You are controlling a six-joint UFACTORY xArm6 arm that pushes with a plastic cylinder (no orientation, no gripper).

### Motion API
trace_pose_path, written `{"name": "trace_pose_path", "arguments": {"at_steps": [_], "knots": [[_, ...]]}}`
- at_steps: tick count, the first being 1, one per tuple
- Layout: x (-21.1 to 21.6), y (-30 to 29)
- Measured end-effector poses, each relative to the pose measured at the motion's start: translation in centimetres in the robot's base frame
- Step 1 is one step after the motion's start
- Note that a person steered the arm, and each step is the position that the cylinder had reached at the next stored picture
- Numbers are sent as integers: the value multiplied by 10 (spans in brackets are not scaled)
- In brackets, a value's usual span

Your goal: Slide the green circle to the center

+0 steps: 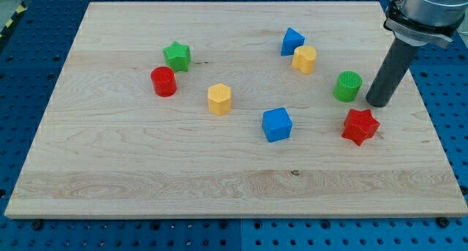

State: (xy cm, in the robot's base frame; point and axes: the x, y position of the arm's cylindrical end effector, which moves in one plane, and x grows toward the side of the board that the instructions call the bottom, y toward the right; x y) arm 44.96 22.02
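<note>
Right now my tip [379, 103] sits just right of the green circle [348, 86], apparently not touching. No pincer here, only a rod. Below it lies the red star [360, 126].

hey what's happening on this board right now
A robot arm with a plain rod is pushing blocks around a wooden board. My tip sits just to the view's right of the green circle, close beside it, placed to slide it leftward toward the center. The circle is not yet at the center. A red star lies just below the tip. The other blocks lie apart from the tip.
</note>
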Motion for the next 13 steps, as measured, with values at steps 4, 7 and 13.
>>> {"name": "trace_pose_path", "arguments": {"at_steps": [4,7,13], "knots": [[-13,-17],[-31,-6],[-71,-154]]}}
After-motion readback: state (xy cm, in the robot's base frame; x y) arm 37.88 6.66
